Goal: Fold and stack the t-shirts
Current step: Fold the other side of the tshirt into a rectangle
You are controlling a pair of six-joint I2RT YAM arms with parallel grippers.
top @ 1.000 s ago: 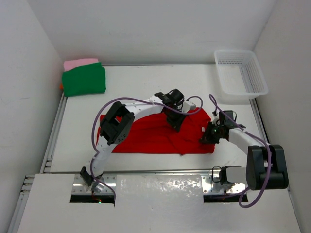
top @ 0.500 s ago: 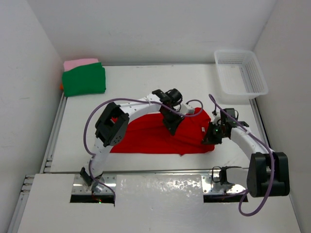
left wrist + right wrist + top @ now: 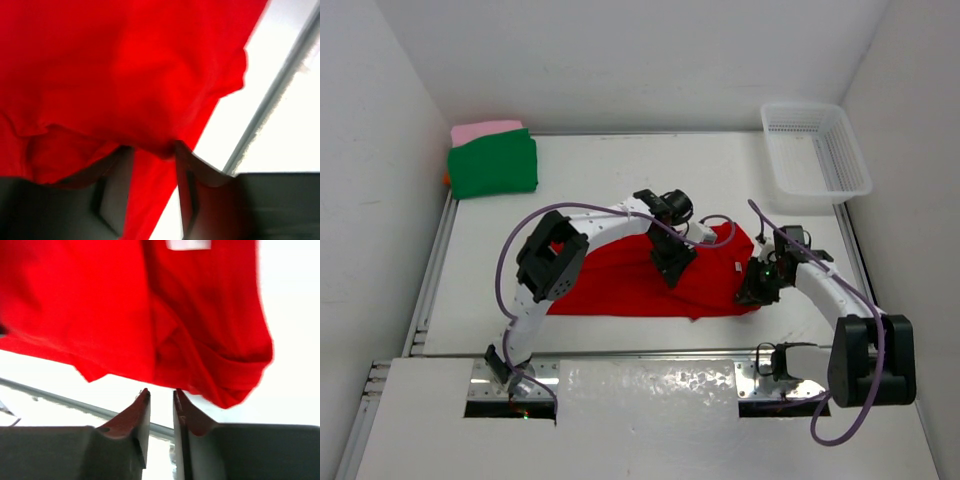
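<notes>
A red t-shirt (image 3: 620, 282) lies folded lengthwise across the middle of the table. My left gripper (image 3: 672, 268) is low over its centre. In the left wrist view the left gripper (image 3: 152, 150) has its jaws apart, with loose red t-shirt (image 3: 125, 75) cloth draped at the tips and running through the gap. My right gripper (image 3: 757, 290) sits at the shirt's near right corner. Its jaws (image 3: 161, 392) stand slightly apart with nothing between them, and the red t-shirt (image 3: 200, 330) hem lies just beyond the tips. A folded green t-shirt (image 3: 493, 163) rests on a pink one (image 3: 485, 130) at the back left, with an orange edge (image 3: 447, 179) showing beneath.
A white mesh basket (image 3: 815, 150) stands at the back right corner. A metal rail (image 3: 620, 352) runs along the near table edge, just in front of the shirt. White walls close in the table on three sides.
Both grippers have gone from shut to slightly parted, letting go of the red cloth. The left gripper dropped a little toward me; the right one shifted down to the shirt's near right corner.
</notes>
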